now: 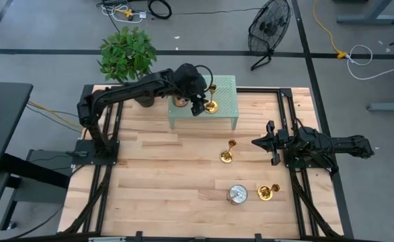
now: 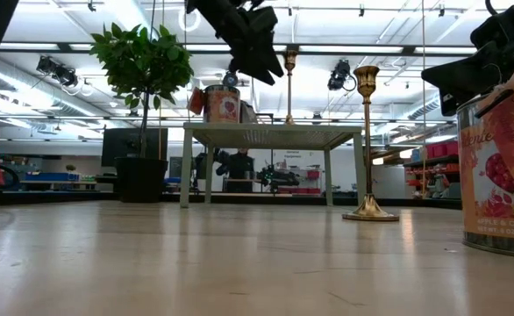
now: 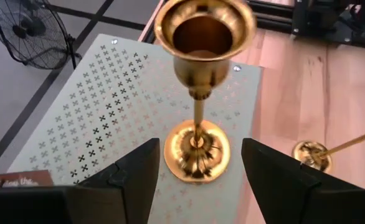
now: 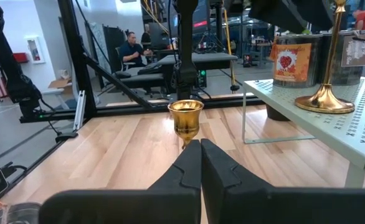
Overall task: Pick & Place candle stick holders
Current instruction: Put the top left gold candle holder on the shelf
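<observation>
Candle stick holders are the shiny brass bits here, but going big to small: the counter is pale wood planks with black rails down both sides. At its far edge sits a pale green perforated metal stand, a little table shape on thin legs, with a potted plant just left of it.

The left arm reaches across to that stand, and the left gripper hangs right beside the holder on the stand, fingers part open just short of its stem, not touching it. That one stands upright just right of the stand's middle: flared round base, thin stem, small cup on top, all mirror-polished gold. The arm hides most of a printed tin just left of it.

The right gripper hovers over the right side of the counter, fingers pressed together, empty, pointing toward the middle holder, which stands upright on the wood a bit left of it.

Nearer, a round silver-lidded tin sits just left of the third holder. From above I can't tell whether that one is upright or tipped.
</observation>
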Robot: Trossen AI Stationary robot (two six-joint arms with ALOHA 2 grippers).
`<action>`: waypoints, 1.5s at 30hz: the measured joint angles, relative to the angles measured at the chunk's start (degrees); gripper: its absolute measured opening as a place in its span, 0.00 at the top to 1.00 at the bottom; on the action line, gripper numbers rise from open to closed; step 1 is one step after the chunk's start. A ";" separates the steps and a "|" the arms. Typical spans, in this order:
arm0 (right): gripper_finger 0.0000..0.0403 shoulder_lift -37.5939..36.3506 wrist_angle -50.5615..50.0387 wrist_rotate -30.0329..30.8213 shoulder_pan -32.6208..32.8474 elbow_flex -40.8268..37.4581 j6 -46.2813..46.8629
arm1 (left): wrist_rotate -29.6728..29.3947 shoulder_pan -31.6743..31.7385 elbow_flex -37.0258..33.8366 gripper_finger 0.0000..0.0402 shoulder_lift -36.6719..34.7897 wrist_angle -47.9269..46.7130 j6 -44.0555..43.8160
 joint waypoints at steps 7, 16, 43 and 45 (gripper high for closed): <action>0.99 0.00 0.00 0.00 0.01 0.02 0.01 | 2.06 -0.70 0.00 0.42 -2.65 -6.09 0.26; 0.99 0.00 0.00 0.00 0.00 0.00 0.01 | 3.27 -3.89 0.00 0.54 -5.57 -15.60 1.90; 0.99 0.00 0.00 0.00 0.00 0.00 0.02 | 4.59 -6.03 0.00 0.94 -6.73 -19.66 3.43; 0.99 0.00 0.00 0.00 -0.01 0.00 0.01 | 4.58 -6.03 0.00 0.96 -6.73 -19.66 3.40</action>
